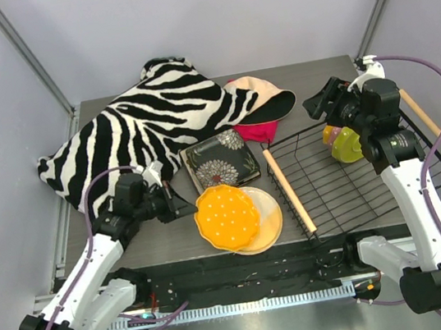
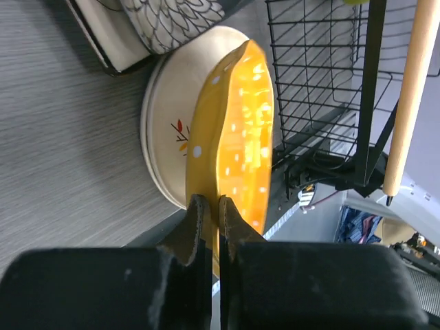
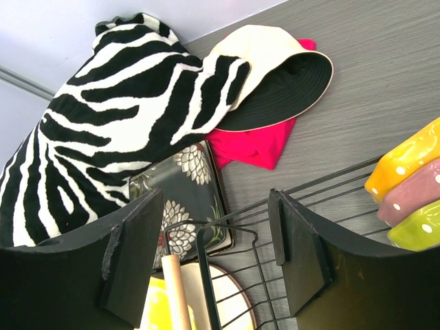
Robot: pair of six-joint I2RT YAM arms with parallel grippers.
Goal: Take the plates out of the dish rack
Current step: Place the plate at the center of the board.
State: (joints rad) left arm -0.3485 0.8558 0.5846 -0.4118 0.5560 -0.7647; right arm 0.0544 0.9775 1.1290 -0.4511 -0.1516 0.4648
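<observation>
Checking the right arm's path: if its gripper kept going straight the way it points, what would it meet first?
Probably the zebra-striped cloth or the dark flowered plate, beyond the black wire dish rack; depth is unclear.

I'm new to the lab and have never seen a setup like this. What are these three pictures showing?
Two white robot arms stand at a grey table's near edge. One picture looks down from above; the others come from cameras on each wrist. The left gripper pinches the rim of an orange dotted plate, over a round cream plate. The right gripper is open above the black wire dish rack, where small dotted dishes remain. A dark square flowered plate, zebra-striped cloth and peach hat lie nearby.
</observation>
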